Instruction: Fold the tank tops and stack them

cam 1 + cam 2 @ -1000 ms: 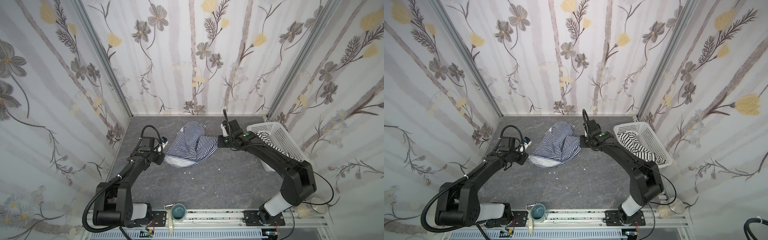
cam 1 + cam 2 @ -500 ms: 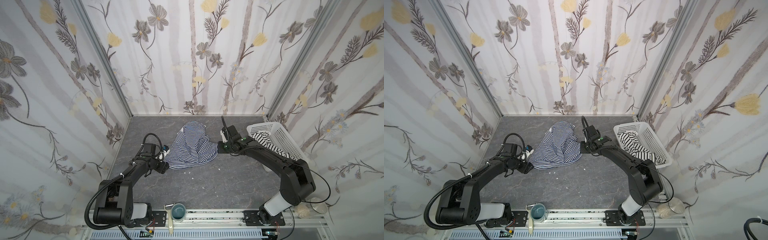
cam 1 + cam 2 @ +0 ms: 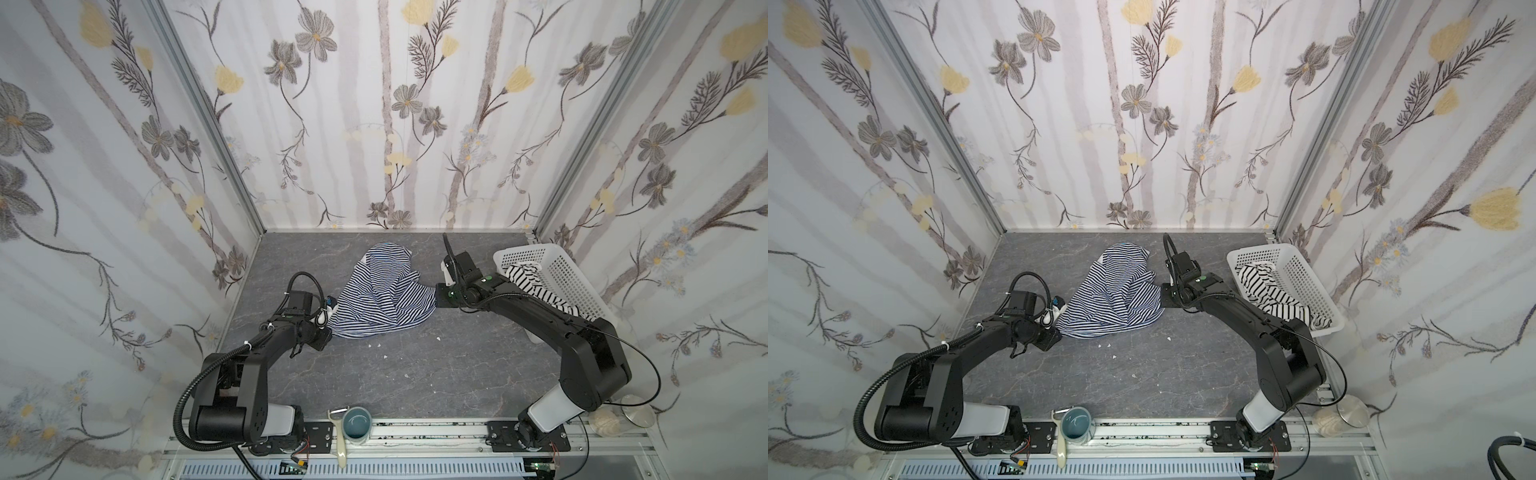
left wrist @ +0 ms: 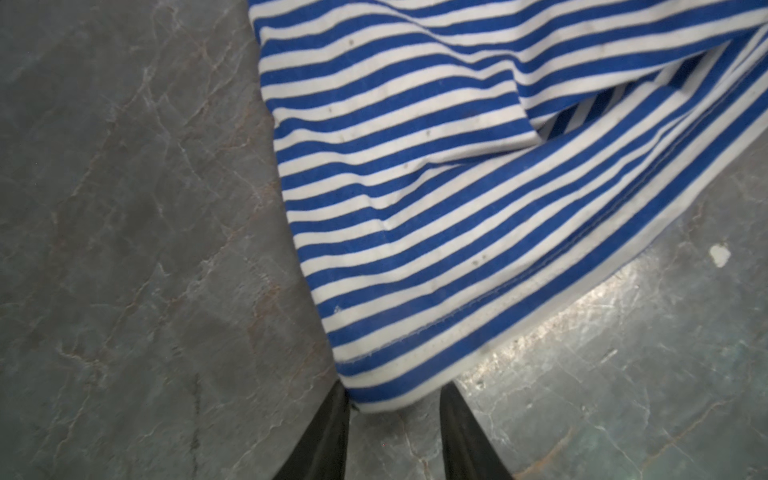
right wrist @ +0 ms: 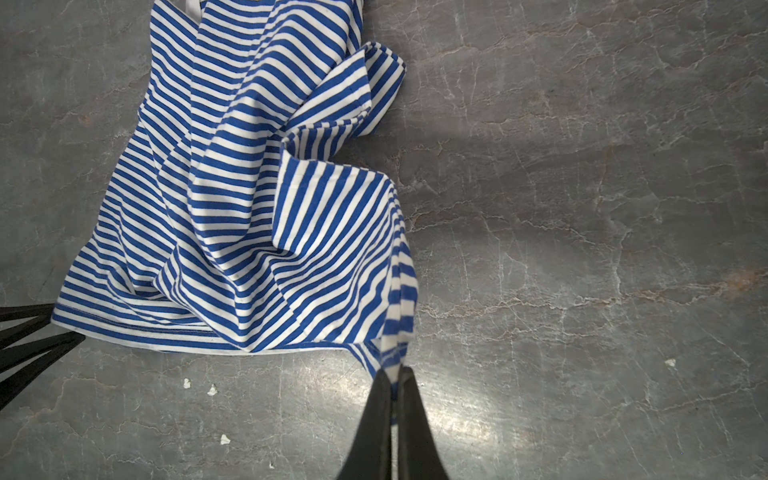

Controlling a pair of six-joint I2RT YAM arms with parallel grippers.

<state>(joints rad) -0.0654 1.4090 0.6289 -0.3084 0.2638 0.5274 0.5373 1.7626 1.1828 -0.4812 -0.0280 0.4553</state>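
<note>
Our right gripper is clenched on a bunched edge of the navy-striped tank top, the cloth drawn up to its tips; our left gripper has its jaws apart around that top's hem corner, and we cannot tell whether they pinch it; the top lies crumpled on the grey table between both arms; the black-striped tank top sits heaped in the white perforated basket on the table's right side.

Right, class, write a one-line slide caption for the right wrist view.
The right claw, shut, pinches the hem corner of the crumpled blue-striped tank top on the grey table.
</note>
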